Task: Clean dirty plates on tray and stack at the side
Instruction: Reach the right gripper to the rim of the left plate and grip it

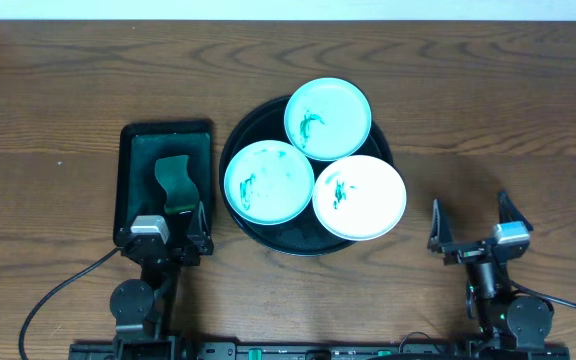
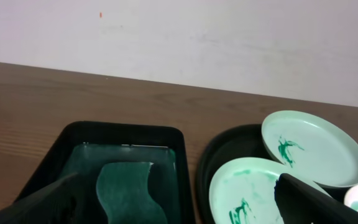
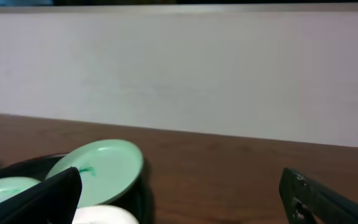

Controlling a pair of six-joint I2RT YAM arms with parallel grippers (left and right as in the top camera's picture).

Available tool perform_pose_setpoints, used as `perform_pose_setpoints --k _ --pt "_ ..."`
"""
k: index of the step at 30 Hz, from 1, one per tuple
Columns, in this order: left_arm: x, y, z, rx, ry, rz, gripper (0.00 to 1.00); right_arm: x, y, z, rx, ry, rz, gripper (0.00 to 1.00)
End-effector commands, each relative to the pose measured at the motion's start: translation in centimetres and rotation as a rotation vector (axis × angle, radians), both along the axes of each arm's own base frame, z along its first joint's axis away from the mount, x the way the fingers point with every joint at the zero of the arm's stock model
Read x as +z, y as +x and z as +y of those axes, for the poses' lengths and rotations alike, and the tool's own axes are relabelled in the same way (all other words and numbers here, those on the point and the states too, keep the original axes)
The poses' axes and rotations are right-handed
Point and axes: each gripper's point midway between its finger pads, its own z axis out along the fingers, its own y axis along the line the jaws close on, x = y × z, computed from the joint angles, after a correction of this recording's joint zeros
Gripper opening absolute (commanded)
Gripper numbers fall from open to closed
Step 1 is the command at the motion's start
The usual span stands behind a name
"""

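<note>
— How do the claws stand?

— Both are spread wide and grasp nothing. The left gripper (image 1: 164,232) hangs over the near end of the small tray (image 1: 125,150). The right gripper (image 1: 469,204) is over bare table (image 1: 48,100), right of the plates (image 1: 269,181) and apart from them.

— Where are the plates?

— All three are on the round black tray (image 1: 240,130), crowded rim to rim. Only the overhead view shows them all whole. The white plate (image 1: 359,196) overhangs the tray's right edge.

— What do the wrist views add?

— The left one shows the sponge (image 2: 126,193) close up. It is a flat, dark green slab with wavy sides, lying in the small tray, whose glossy floor looks green. It also shows green smears on two pale teal plates. The right one shows the far plate (image 3: 101,167) sitting higher than its neighbours, and a pale wall (image 3: 179,68) behind the table.

— Materials?

— The table is dark wood grain. The plates are smooth, shallow and round. The tray is shiny with a raised rim, and the small tray is a rectangle with rounded corners.
</note>
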Motion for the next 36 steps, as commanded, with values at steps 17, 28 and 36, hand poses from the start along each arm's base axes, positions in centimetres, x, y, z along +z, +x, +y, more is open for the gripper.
perform_pose_setpoints --k 17,28,36 --pt "3.4 5.7 1.1 0.047 -0.02 0.701 0.97 6.1 10.4 13.7 0.734 0.033 0.692 0.99" --pt "1.4 5.7 1.0 0.042 -0.029 1.0 0.97 -2.1 8.1 22.7 0.982 -0.248 1.213 0.99" --pt "1.2 5.3 1.0 0.042 -0.03 1.017 0.97 -5.2 6.7 25.3 0.955 -0.22 1.366 0.99"
